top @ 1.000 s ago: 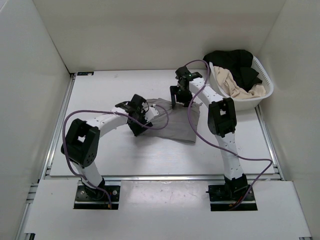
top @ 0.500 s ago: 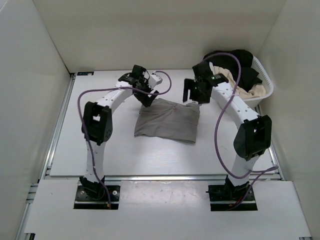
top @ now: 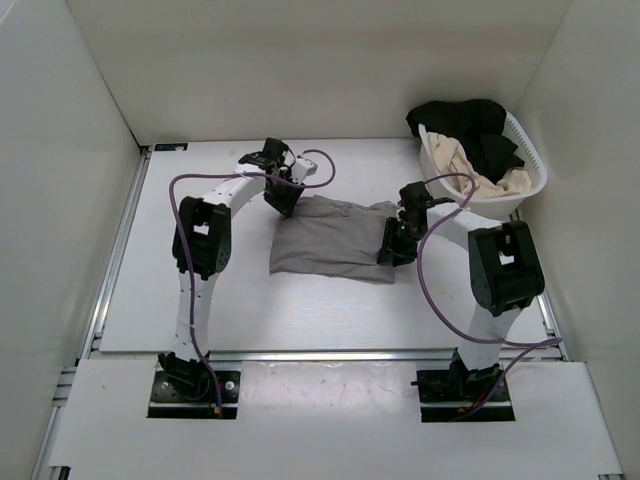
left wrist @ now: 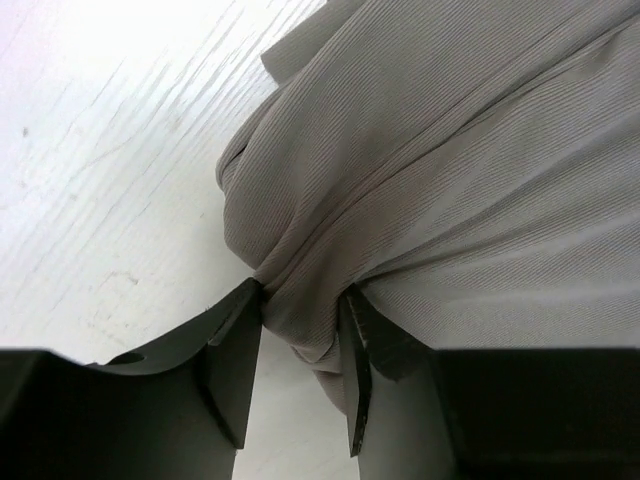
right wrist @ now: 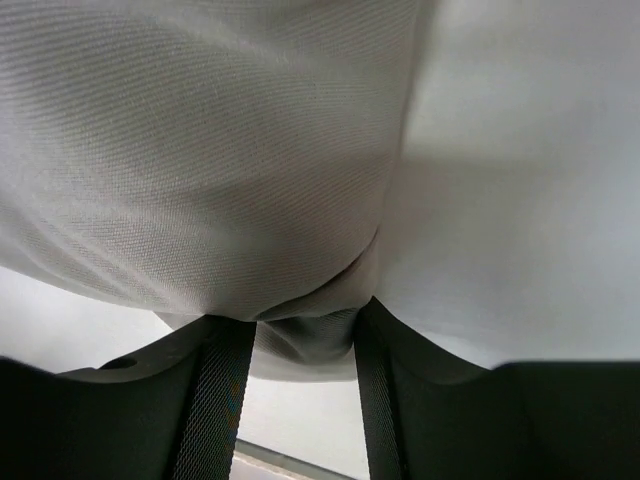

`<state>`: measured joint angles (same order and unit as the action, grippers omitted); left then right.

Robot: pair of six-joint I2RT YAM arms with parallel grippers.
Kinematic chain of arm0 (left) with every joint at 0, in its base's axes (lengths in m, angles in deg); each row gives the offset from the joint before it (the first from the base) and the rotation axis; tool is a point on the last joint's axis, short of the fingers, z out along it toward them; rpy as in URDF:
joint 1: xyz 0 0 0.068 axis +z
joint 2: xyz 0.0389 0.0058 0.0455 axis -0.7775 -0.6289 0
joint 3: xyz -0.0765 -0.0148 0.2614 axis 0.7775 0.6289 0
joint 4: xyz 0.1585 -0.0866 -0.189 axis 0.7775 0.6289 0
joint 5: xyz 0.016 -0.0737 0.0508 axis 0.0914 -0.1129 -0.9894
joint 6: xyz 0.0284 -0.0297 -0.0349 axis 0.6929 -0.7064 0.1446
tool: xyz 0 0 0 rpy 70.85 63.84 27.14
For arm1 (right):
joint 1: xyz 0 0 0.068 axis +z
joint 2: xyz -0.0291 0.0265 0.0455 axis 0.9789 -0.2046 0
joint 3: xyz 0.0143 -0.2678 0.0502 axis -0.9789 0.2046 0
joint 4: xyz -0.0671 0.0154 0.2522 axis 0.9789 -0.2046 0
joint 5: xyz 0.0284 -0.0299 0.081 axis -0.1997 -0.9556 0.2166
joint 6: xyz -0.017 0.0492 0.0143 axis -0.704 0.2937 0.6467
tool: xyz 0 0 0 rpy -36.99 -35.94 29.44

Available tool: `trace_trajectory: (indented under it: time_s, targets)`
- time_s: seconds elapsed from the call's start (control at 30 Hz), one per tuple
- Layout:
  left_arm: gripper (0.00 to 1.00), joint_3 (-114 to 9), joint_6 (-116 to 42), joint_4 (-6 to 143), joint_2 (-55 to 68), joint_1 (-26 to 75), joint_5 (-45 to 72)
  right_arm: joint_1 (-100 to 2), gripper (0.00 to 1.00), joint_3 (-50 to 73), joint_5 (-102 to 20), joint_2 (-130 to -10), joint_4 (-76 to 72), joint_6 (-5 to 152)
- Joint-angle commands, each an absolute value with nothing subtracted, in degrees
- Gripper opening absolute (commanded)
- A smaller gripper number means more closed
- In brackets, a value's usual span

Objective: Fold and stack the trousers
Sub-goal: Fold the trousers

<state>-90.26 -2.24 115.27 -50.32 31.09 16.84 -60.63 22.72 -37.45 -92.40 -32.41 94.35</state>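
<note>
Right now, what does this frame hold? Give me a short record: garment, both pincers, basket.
garment: taupe-grey thin-fabric trousers, folded into a rough rectangle, flat on the white table
left pincer: closed on the far-left corner, fabric bunched between its fingers
right pincer: closed on a fold at the right edge
basket: white plastic laundry basket, far right, holding a black garment and a beige-cream garment

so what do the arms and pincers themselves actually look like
Both match: the left arm and right arm have slim white links with chunky black joint housings, and a purple cable loops loosely along each. The left pincer and right pincer are black, with two flat dark fingers; the right one's show a woven texture.
</note>
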Motion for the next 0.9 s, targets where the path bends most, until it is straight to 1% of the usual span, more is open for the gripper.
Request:
trace_trajectory:
  time_s: [0.0, 0.07, 0.1, 0.17, 0.2, 0.23, 0.3, 0.33, 0.37, 0.43, 0.47, 0.5, 0.63, 0.67, 0.7, 0.73, 0.77, 0.87]
  targets:
    - [0.46, -88.7, -4.7, 115.5, -47.2, 34.2, 18.2, -61.6, 0.47, 18.2, -33.9, -96.6, -30.2, 90.4]
    - [0.48, -87.6, -6.0, 115.5, -47.2, 35.3, 19.4, -61.6, 0.47, 15.6, -33.9, -98.6, -32.2, 88.9]
    - [0.51, -87.6, -6.0, 115.0, -46.7, 35.9, 19.4, -61.6, 0.47, 13.4, -33.9, -99.2, -32.8, 88.3]
    - [0.51, -87.6, -6.0, 114.9, -46.7, 36.5, 19.4, -61.6, 0.47, 11.6, -33.9, -99.9, -33.8, 86.8]
    - [0.54, -87.6, -6.5, 114.9, -46.7, 36.5, 19.4, -61.6, 0.47, 10.9, -33.9, -99.9, -34.4, 86.8]
    - [0.66, -87.6, -6.5, 114.9, -46.7, 36.5, 19.4, -61.6, 0.47, 10.2, -33.2, -99.9, -34.4, 86.2]
    - [0.71, -88.7, -6.5, 114.9, -46.7, 36.5, 19.4, -61.6, 0.48, 10.2, -33.2, -99.9, -35.0, 86.2]
    - [0.78, -88.7, -6.5, 114.9, -46.7, 37.1, 19.4, -62.1, 0.50, 10.2, -33.2, -99.2, -35.0, 85.5]
    - [0.83, -90.1, -7.1, 114.9, -46.1, 37.1, 18.6, -62.1, 0.57, 10.2, -33.2, -99.2, -36.1, 85.5]
    - [1.00, -91.4, -7.7, 114.9, -45.4, 37.1, 17.6, -62.1, 0.71, 10.2, -35.4, -96.8, -37.6, 84.9]
    - [1.00, -92.7, -8.3, 114.9, -45.4, 37.6, 17.0, -62.1, 0.91, 10.2, -36.7, -95.8, -39.6, 84.2]
    - [1.00, -93.3, -8.3, 114.9, -43.5, 37.6, 16.4, -62.1, 0.99, 10.2, -38.4, -93.3, -40.9, 84.2]
    - [1.00, -95.9, -9.9, 114.9, -37.4, 38.2, 10.3, -62.1, 0.99, 5.7, -48.1, -85.6, -49.2, 83.7]
    - [1.00, -95.9, -10.0, 114.9, -35.8, 38.2, 5.1, -62.1, 0.99, 4.2, -50.3, -84.1, -51.1, 83.7]
    - [1.00, -95.9, -10.0, 114.9, -34.1, 38.2, 2.7, -62.1, 0.99, 2.5, -52.3, -81.8, -55.1, 83.7]
    - [1.00, -94.9, -10.0, 114.9, -30.5, 38.2, 0.6, -62.1, 0.99, -1.0, -56.0, -80.9, -57.1, 83.7]
    - [1.00, -93.6, -10.0, 114.9, -28.6, 38.2, -3.9, -62.8, 0.99, -2.7, -57.1, -79.7, -59.2, 83.7]
    - [1.00, -85.1, -10.0, 117.8, -21.0, 40.1, -7.7, -65.4, 0.99, -8.4, -61.4, -79.1, -67.3, 84.2]
